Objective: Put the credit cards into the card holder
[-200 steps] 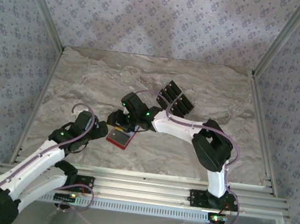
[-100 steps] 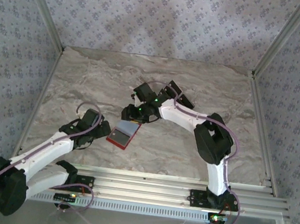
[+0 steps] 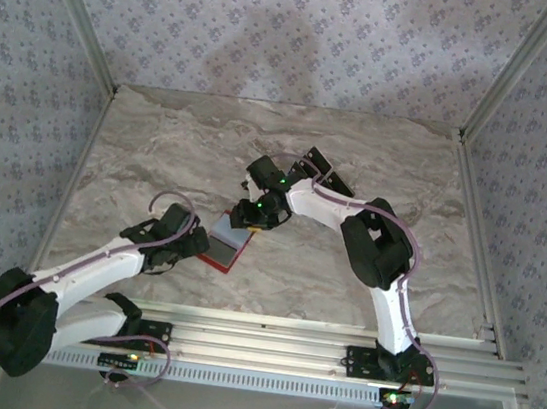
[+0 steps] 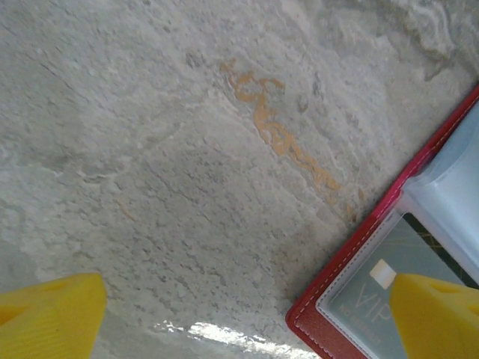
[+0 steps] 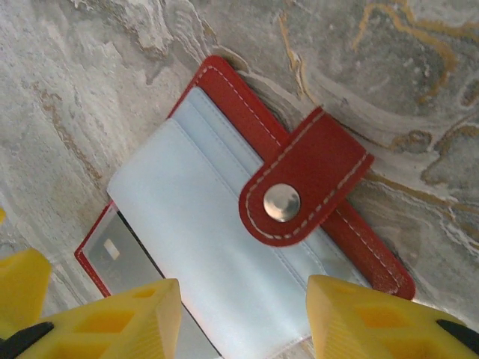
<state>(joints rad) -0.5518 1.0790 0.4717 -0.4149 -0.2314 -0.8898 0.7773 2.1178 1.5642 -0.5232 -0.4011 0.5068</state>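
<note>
Top external, credit cards behind right arm, card holder open nearby

Left arm and right arm: white tubular links between bulky black joint housings. Thin lilac cable looped alongside each, trailing back from the wrist. Small green lights on the black housing just behind the right tool. Blocky bright yellow fingertips, the right pair with recessed square pockets.

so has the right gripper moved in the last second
Yes. The right gripper has shifted right and toward the far edge, off the card holder's left side to its far right corner, nearer the credit cards; the card holder stayed put.
</note>
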